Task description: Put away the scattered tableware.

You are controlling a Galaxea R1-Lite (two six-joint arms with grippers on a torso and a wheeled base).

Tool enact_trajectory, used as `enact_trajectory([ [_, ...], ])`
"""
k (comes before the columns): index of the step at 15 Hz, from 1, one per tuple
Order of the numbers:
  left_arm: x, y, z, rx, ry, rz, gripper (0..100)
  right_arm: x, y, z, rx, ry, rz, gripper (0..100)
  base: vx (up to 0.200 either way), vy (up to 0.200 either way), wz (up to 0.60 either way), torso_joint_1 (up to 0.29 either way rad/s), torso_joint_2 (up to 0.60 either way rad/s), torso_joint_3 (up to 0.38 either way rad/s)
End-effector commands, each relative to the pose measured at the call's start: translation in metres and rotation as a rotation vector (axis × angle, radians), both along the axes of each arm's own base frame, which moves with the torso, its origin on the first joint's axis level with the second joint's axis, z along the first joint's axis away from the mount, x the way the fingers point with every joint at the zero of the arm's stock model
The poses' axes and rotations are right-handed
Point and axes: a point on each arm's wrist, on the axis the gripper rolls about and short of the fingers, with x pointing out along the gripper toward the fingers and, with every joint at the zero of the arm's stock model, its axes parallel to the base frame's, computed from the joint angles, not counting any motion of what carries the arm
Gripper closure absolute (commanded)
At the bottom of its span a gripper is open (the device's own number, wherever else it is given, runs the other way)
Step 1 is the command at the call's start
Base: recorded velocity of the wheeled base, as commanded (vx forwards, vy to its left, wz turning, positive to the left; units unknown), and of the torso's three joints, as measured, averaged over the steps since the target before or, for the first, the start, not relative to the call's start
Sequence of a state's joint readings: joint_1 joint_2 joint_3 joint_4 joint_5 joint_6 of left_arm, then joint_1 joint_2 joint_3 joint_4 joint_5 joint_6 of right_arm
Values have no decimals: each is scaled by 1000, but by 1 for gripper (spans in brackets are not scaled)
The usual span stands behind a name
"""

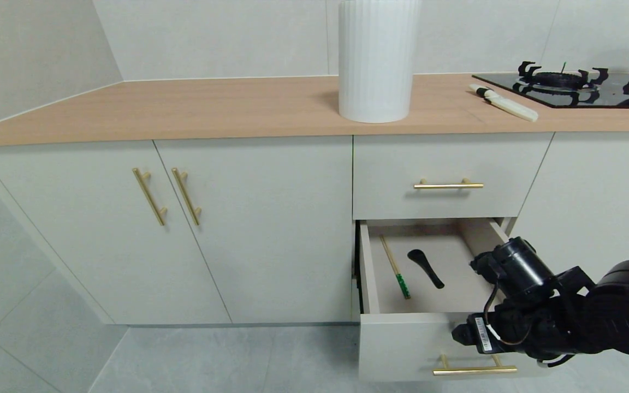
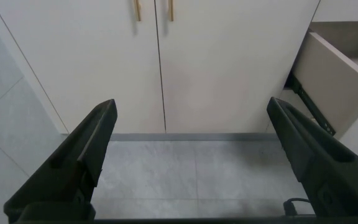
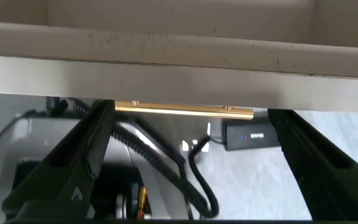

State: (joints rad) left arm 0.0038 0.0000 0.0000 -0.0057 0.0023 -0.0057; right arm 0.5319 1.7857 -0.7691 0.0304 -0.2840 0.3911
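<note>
The lower drawer (image 1: 402, 341) is pulled out. Inside it lie a pair of wooden chopsticks with green ends (image 1: 395, 267) and a black spoon (image 1: 426, 267). A white knife (image 1: 503, 102) lies on the wooden counter beside the hob. My right arm (image 1: 527, 322) hangs in front of the drawer's right corner, just above its gold handle (image 1: 475, 370). In the right wrist view my right gripper (image 3: 190, 112) is open, and the gold handle (image 3: 185, 110) runs between its fingertips under the drawer front (image 3: 179, 78). My left gripper (image 2: 190, 106) is open and holds nothing, low over the floor before the cabinet doors.
A tall white ribbed container (image 1: 378, 57) stands on the counter (image 1: 211, 109) above the drawers. A black gas hob (image 1: 571, 87) is at the far right. The upper drawer (image 1: 448, 174) is closed. The double cabinet doors (image 1: 167, 229) to the left are closed. Grey tiled floor (image 2: 185, 174) lies below.
</note>
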Motion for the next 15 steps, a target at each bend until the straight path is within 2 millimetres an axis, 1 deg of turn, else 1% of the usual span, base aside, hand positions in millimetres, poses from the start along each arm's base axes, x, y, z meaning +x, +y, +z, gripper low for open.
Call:
enact_trajectory([
  [1,0,0,0,0,0,1,0,3,1,-2,-4,-5,-6,0,0,0,0,0,0,0],
  [6,0,0,0,0,0,1,0,15,6,-17,-40,-47,-39,0,0,0,0,0,0,0],
  [10,0,0,0,0,0,1,0,18,8,-16,-18,-82,-41,0,0,0,0,0,0,0],
  [15,0,0,0,0,0,1,0,28,6,-21,6,-128,-66,0,0,0,0,0,0,0],
])
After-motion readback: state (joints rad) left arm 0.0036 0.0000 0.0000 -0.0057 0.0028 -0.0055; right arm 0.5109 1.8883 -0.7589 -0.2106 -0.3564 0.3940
